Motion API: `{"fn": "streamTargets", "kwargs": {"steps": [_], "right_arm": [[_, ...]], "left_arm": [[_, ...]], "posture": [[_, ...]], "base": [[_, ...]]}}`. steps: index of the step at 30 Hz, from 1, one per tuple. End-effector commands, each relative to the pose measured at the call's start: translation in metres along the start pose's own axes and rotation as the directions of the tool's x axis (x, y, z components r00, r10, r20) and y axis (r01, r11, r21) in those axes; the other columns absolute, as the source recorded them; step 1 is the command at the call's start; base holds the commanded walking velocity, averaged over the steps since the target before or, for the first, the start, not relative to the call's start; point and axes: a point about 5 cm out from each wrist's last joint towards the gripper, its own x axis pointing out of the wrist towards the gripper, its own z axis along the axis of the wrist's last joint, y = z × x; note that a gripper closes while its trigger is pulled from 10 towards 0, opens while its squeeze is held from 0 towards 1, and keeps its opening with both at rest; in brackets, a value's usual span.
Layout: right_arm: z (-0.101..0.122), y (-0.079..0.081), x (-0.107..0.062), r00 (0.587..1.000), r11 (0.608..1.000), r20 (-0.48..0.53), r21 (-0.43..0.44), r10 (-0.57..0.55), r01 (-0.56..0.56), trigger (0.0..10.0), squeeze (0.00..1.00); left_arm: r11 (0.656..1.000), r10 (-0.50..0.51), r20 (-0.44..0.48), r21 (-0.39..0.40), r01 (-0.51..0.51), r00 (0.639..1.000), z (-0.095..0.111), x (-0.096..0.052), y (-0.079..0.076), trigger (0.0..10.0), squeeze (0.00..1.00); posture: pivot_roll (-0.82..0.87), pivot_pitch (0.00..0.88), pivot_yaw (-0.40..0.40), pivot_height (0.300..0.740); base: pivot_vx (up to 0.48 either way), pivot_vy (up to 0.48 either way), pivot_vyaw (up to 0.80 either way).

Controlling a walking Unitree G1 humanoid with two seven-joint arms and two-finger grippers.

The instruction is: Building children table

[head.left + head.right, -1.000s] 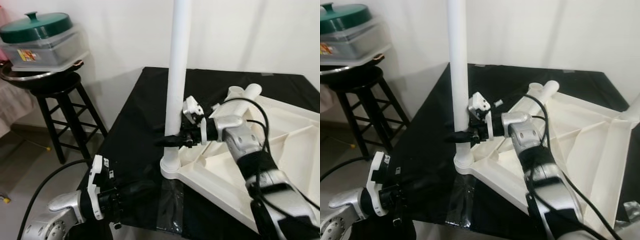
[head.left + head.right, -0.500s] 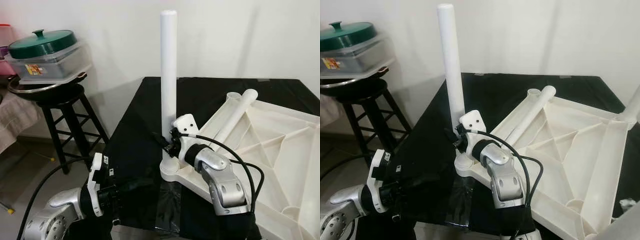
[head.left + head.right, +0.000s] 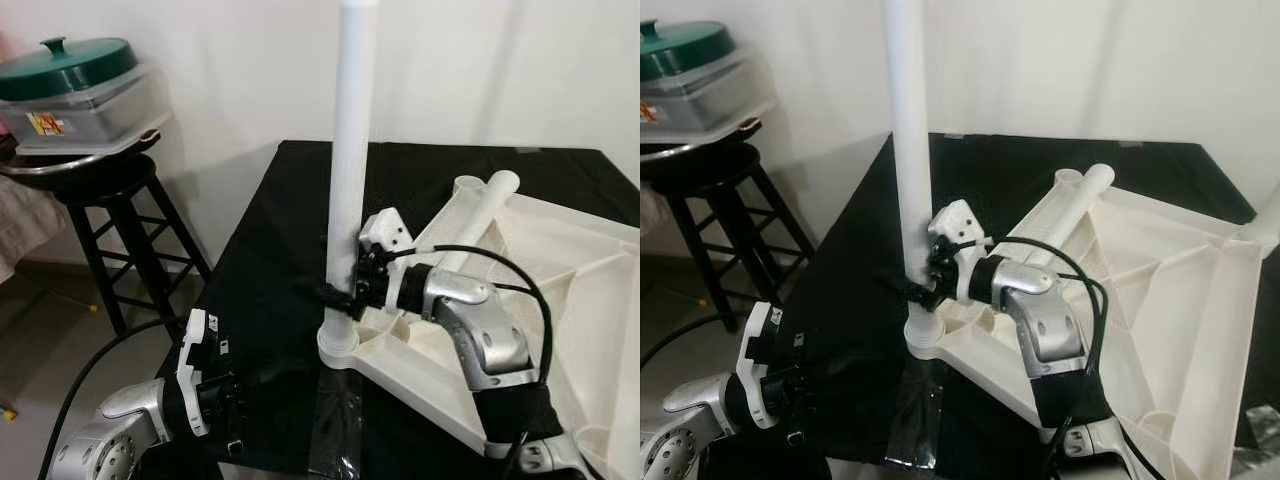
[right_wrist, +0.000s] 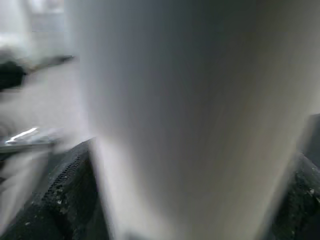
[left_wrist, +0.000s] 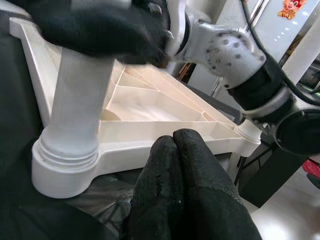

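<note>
A white plastic tabletop (image 3: 560, 290) lies upside down on a black cloth. One white leg (image 3: 352, 150) stands upright in the corner socket (image 3: 338, 345) at the near left. My right gripper (image 3: 338, 290) is open around this leg just above the socket; in the right wrist view the leg (image 4: 190, 110) sits between the black fingers (image 4: 65, 200). A second leg (image 3: 480, 215) lies loose across the tabletop's far corner. My left gripper (image 5: 175, 142) hangs low in front of the socket, shut and holding nothing, its wrist (image 3: 195, 385) at the cloth's near edge.
A black stool (image 3: 110, 190) to the left carries a metal pan and a clear container with a green lid (image 3: 75, 75). The white wall stands behind. Another white leg (image 3: 1265, 225) rises at the tabletop's right edge. The cloth's left edge drops to the floor.
The head view has tilted and shifted. My right gripper has stayed low around the upright leg while its elbow has dropped. The left arm has kept its place.
</note>
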Motion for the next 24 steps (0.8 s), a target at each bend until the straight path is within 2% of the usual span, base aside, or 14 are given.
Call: {"fn": "streamTargets", "kwargs": {"steps": [1, 2, 4, 8, 9, 12, 17, 20, 24], "right_arm": [[0.006, -0.019, -0.011, 0.992, 0.992, -0.006, 0.012, 0.127, -0.127, 10.0, 0.0], [0.006, -0.019, -0.011, 0.992, 0.992, -0.006, 0.012, 0.127, -0.127, 10.0, 0.0], [0.007, -0.036, -0.012, 0.991, 0.989, -0.013, 0.065, 0.131, -0.13, 10.0, 0.0], [0.008, -0.04, -0.01, 0.99, 0.986, -0.019, 0.086, 0.142, -0.14, 10.0, 0.0], [0.011, -0.04, -0.009, 0.984, 0.98, -0.022, 0.091, 0.178, -0.176, 0.0, 0.0], [0.019, -0.041, -0.008, 0.968, 0.964, -0.016, 0.096, 0.252, -0.249, 0.0, 0.0], [0.019, -0.043, -0.01, 0.96, 0.957, -0.017, 0.094, 0.279, -0.276, 0.0, 0.0], [0.016, -0.047, -0.013, 0.957, 0.954, -0.019, 0.091, 0.288, -0.285, 0.0, 0.0], [0.001, -0.042, -0.019, 0.966, 0.963, -0.028, 0.08, 0.258, -0.256, 0.0, 0.0]], "left_arm": [[1.0, 0.009, -0.009, 0.003, -0.009, 1.0, -0.002, -0.002, -0.001, 10.0, 0.0], [1.0, 0.009, -0.009, 0.003, -0.009, 1.0, -0.002, -0.002, -0.001, 10.0, 0.0], [1.0, 0.008, -0.01, 0.001, -0.008, 1.0, -0.002, -0.002, -0.003, 10.0, 0.0], [1.0, 0.004, -0.018, -0.002, -0.004, 1.0, -0.002, -0.001, -0.004, 10.0, 0.0], [1.0, 0.001, -0.022, -0.003, -0.001, 1.0, -0.002, -0.001, -0.005, 10.0, 0.0], [1.0, -0.003, -0.025, -0.005, 0.003, 1.0, -0.002, -0.001, -0.006, 10.0, 0.0], [1.0, -0.003, -0.023, -0.006, 0.003, 1.0, -0.002, 0.0, -0.007, 10.0, 0.0], [1.0, -0.003, -0.021, -0.006, 0.003, 1.0, -0.002, 0.0, -0.007, 10.0, 0.0], [1.0, -0.003, -0.018, -0.006, 0.003, 1.0, -0.001, 0.0, -0.007, 10.0, 0.0]], "posture": [[-0.01, 0.0, 0.011, 0.74], [-0.01, 0.0, 0.011, 0.74], [0.0, 0.0, 0.01, 0.74], [0.01, 0.0, 0.011, 0.74], [0.02, 0.004, 0.01, 0.74], [0.02, 0.007, 0.01, 0.74], [0.02, 0.008, 0.01, 0.74], [0.01, 0.01, 0.01, 0.74], [0.0, 0.014, 0.005, 0.74]], "base": [[0.0, 0.0, 0.0], [0.0, 0.0, 0.0], [0.0, 0.0, 0.0], [0.0, 0.0, 0.0], [0.0, 0.0, 0.0], [0.0, 0.0, 0.0], [0.0, 0.0, 0.0], [0.0, 0.0, 0.0], [0.0, 0.0, 0.0]]}}
